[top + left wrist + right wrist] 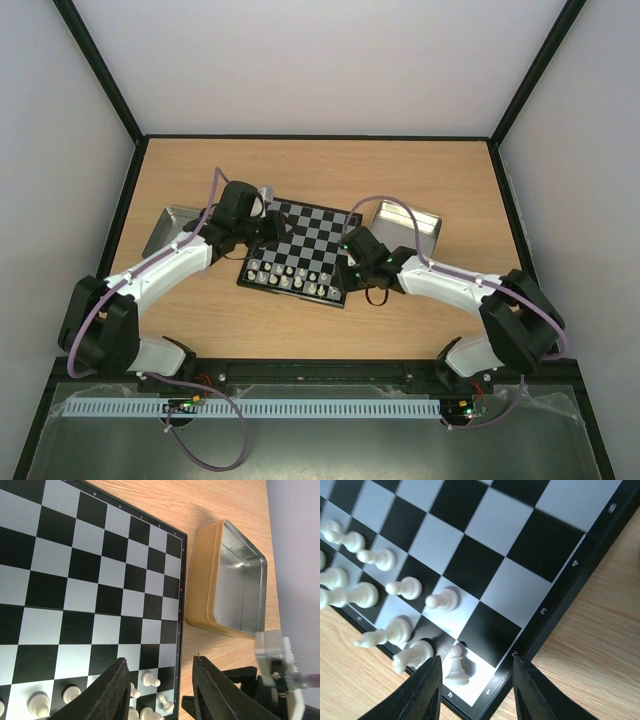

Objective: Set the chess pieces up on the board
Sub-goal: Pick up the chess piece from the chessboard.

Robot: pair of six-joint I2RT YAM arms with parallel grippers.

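Observation:
The board (315, 225) lies mid-table, with cream-white chess pieces (290, 276) in two rows along its near side. My left gripper (268, 232) hovers over the board's left part. In its wrist view the left gripper (160, 660) is open above the board (90, 570) edge, with white pieces (149, 680) below and nothing between the fingers. My right gripper (350, 248) is at the board's right edge. In its wrist view the right gripper (476, 659) is open around a white pawn (456, 666) that stands untouched on the corner square of the board (485, 535).
A metal tin (168, 228) sits left of the board, partly under the left arm. A second tin (410, 222) stands right of the board; this second tin (235, 585) appears empty in the left wrist view. Bare wood table (300, 165) lies behind the board.

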